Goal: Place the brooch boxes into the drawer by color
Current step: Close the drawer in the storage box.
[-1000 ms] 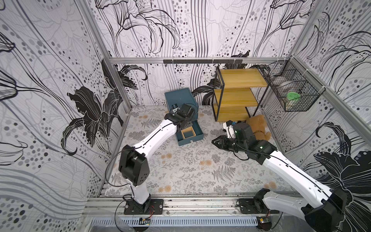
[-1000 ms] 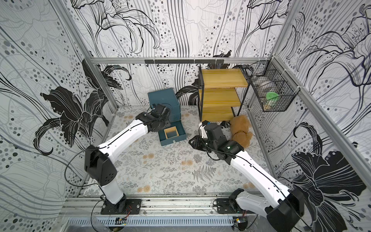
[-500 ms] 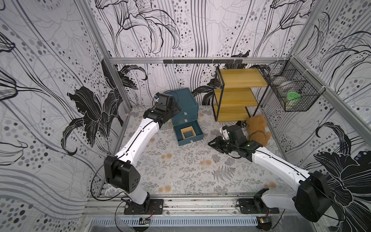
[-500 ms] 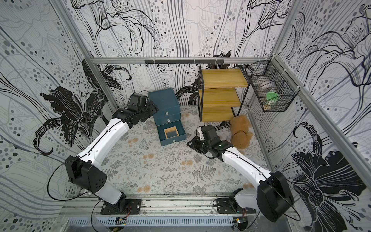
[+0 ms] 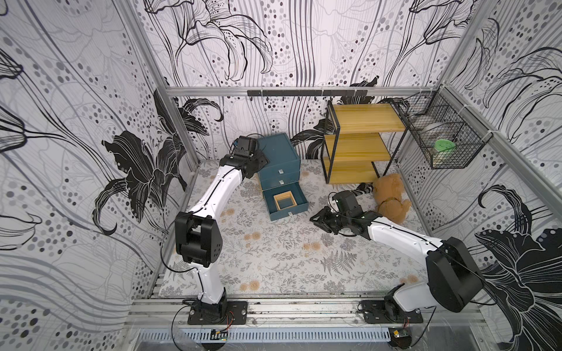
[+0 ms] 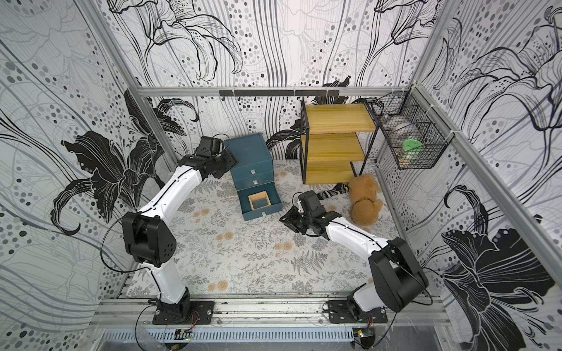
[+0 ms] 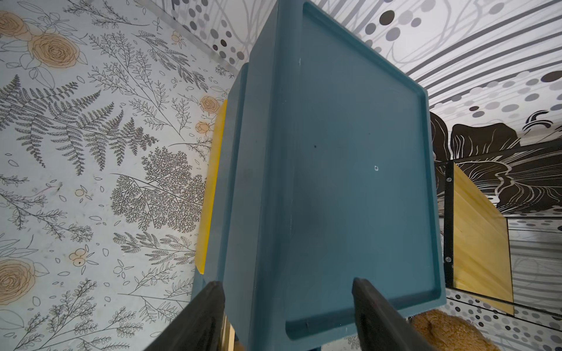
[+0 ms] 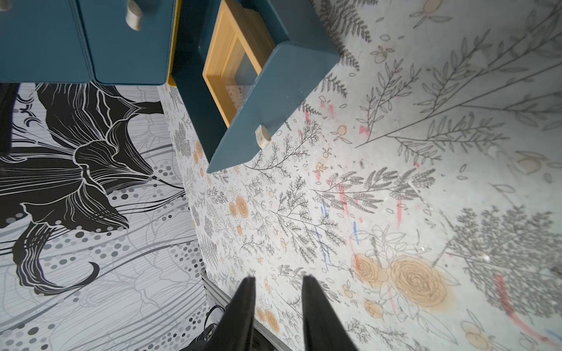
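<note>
1. Brooch box [image 5: 285, 201]: one yellow-tan, frame-like case with a clear centre lies flat inside the open drawer [image 5: 289, 214]. It shows in both top views and in the right wrist view [image 8: 217, 51].
2. The open drawer is the lowest of three in the teal chest [image 5: 278, 150]. It stands well out from the chest front, resting on the flowered table [image 5: 273, 252]. The two upper drawers [image 5: 279, 176] are closed flush, each with a small silver pull.
3. Left gripper [image 5: 263, 158]: raised at the chest's top, at the front corner away from the shelf rack [image 5: 365, 118]. In the left wrist view [image 7: 286, 282] its fingers [image 7: 209, 304] are spread wide, with the chest's lid beyond them and nothing pinched. Contact with the chest cannot be confirmed.
4. A yellow strip [image 7: 213, 188] runs along the chest's front below the closed drawers. From this angle I cannot tell whether it is a second case or part of the drawer.
5. Right gripper [image 5: 313, 218]: low over the table, near the open drawer's front corner on the shelf-rack side, apart from the drawer. In the right wrist view [image 8: 278, 278] its fingers [image 8: 243, 304] stand a narrow gap apart, with only bare table between them.
6. Other items: the shelf rack stands just beside the chest. A brown teddy bear [image 5: 390, 197] lies at the rack's foot, well apart from the chest. A wire basket [image 5: 441, 142] hangs on the wall beyond the rack.
</note>
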Available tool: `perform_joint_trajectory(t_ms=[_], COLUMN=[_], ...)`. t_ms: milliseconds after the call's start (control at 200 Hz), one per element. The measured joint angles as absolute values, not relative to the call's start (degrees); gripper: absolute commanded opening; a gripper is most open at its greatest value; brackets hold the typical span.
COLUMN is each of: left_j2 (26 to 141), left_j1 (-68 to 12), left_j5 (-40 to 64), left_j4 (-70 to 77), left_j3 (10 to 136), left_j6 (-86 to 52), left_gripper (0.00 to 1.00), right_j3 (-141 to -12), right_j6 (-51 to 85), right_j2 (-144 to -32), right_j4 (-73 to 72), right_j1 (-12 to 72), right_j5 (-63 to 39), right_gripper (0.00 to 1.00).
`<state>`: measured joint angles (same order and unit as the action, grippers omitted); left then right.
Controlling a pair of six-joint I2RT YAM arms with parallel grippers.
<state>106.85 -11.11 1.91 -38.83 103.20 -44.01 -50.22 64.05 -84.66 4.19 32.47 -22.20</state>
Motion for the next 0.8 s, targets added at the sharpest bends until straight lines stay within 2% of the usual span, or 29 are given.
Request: perform_joint_trajectory(t_ms=[240, 801], left_j2=[108.7, 108.6], left_j1=[-10.7, -10.2], left_j5=[2.9, 3.6], left_j4=[-38.3, -35.2], left_j3=[102.9, 101.3], left_j6=[-43.1, -42.3], left_gripper=[0.55, 0.53], right_j3=[-50.2, -52.9], right_j6=[67.2, 71.2], right_j2=[-89.0, -104.8], right_j4=[-1.0, -15.7], right_j1=[32.5, 33.1], right_j5=[-22.3, -19.6], right_gripper=[0.3, 0.28])
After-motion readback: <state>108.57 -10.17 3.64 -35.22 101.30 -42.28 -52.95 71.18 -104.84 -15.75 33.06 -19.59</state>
